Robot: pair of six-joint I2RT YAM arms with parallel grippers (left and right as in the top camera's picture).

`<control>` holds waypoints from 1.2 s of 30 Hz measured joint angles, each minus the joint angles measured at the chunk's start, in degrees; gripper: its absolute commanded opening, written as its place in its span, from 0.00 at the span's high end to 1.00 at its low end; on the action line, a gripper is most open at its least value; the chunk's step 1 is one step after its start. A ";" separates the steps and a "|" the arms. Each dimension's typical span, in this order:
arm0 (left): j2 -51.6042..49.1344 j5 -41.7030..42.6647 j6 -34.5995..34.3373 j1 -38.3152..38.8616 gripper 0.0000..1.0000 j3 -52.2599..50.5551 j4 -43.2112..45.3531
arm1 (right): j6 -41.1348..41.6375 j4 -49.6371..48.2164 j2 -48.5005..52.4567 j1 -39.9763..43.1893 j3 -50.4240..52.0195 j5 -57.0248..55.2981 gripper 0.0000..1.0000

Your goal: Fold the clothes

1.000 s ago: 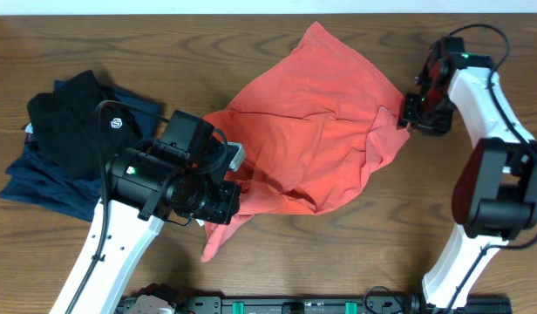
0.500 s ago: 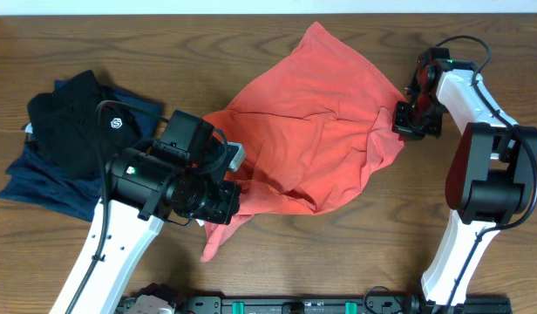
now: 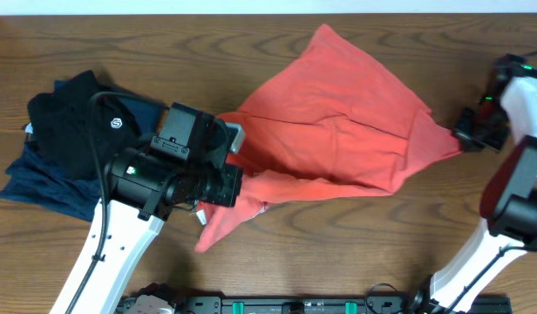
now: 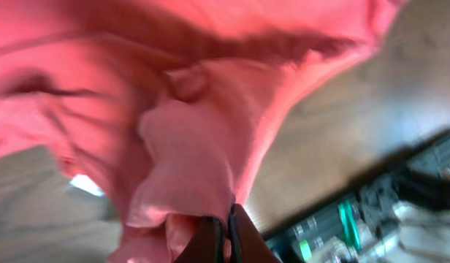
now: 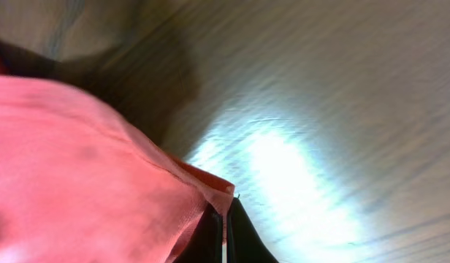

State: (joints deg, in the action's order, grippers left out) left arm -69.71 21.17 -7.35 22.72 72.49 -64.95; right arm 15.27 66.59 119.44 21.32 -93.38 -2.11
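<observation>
The clothes are a coral-red T-shirt (image 3: pixel 338 131), stretched across the middle of the table between both arms. My left gripper (image 4: pixel 226 223) is shut on a bunched fold of the shirt (image 4: pixel 188 146) at its left end, above the wood. At the far right, my right gripper (image 3: pixel 465 138) is shut on the shirt's right corner. In the right wrist view the hem corner (image 5: pixel 210 191) is pinched between the closed fingertips of that gripper (image 5: pixel 224 215). The printed side is hidden. A small white tag (image 3: pixel 200 215) peeks out near the lower left flap.
A black garment with a small white logo (image 3: pixel 68 122) lies on a navy folded garment (image 3: pixel 42 183) at the left. The arms' base rail (image 3: pixel 295 305) runs along the front edge. Bare wood (image 3: pixel 382 235) lies in front of the shirt.
My right gripper closed on the shirt's right corner and pulled it to the right, drawing the cloth out flatter and wider. The left arm kept its grip and shifted slightly.
</observation>
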 measured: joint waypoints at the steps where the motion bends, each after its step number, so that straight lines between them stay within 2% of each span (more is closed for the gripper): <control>1: 0.00 -1.46 -0.92 0.00 0.94 0.00 1.40 | -0.37 0.04 -0.70 1.05 -0.04 1.14 0.99; 6: 0.00 -6.03 -3.87 -1.84 0.94 0.76 8.63 | -4.04 0.04 -7.91 3.13 -0.55 9.49 0.99; 11: 0.09 -8.35 -4.94 -6.29 0.94 8.92 14.14 | -6.12 0.39 -19.56 3.13 -4.50 14.64 0.99; 17: 2.36 -9.55 -4.90 -11.23 0.94 20.98 15.52 | -5.42 0.42 -34.82 8.72 -11.30 16.81 0.99; 23: 6.43 -9.68 -4.90 -14.51 0.94 26.25 15.58 | -4.74 0.35 -44.50 16.70 -16.15 16.90 0.99; 29: 9.05 -9.79 -4.90 -14.86 0.95 27.12 12.20 | -4.33 1.79 -46.97 18.25 -16.50 17.05 0.99; 36: 3.45 -7.54 -4.90 -14.84 0.94 27.06 6.78 | -4.15 7.32 -39.21 18.10 -16.48 16.26 0.99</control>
State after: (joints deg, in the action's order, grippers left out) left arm -66.26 13.63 -12.25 7.88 99.55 -58.17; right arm 11.11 73.91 80.23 39.42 -109.86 14.15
